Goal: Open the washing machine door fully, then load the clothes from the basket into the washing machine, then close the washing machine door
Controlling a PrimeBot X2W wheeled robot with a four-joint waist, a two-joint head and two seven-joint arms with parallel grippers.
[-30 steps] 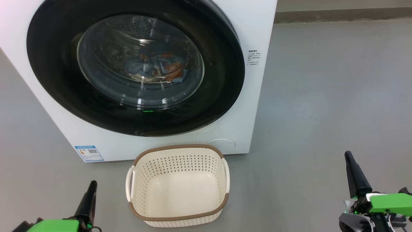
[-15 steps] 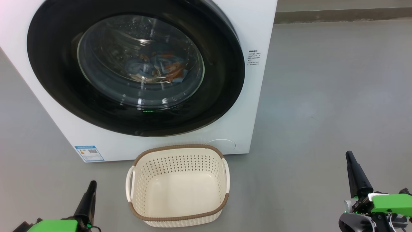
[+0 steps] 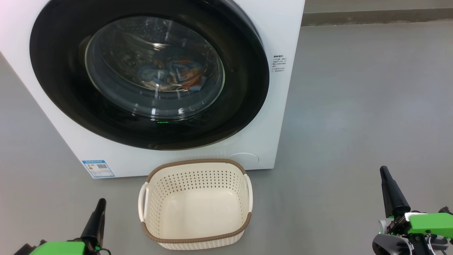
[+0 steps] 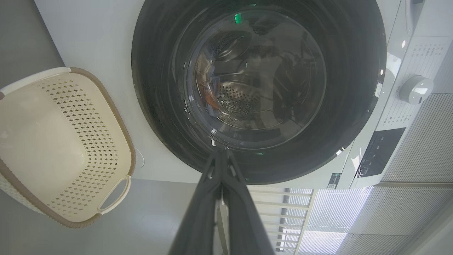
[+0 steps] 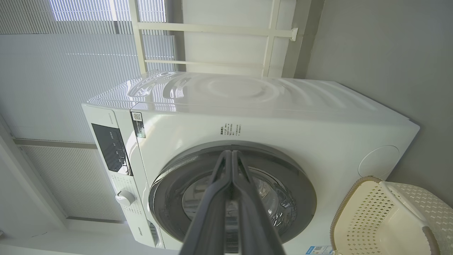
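Both tools, left tool (image 3: 101, 205) and right tool (image 3: 385, 177), are pinched narrow and hold nothing. Ahead of them the door (image 3: 148, 74) looks closed, with the clothes (image 3: 177, 74) behind its glass. The basket (image 3: 196, 162) between them is empty. Probably all steps are done, so the next move needs no grasp.

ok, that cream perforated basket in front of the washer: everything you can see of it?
Small cream-white perforated plastic basket: rectangular, rounded corners, brown woven-look rim, a cream loop handle on two opposite sides, diamond-shaped holes in the walls, plain solid bottom. It stands upright and holds nothing, on the grey floor right before the big white front-loading washing machine. Whether it touches the machine, I cannot tell.
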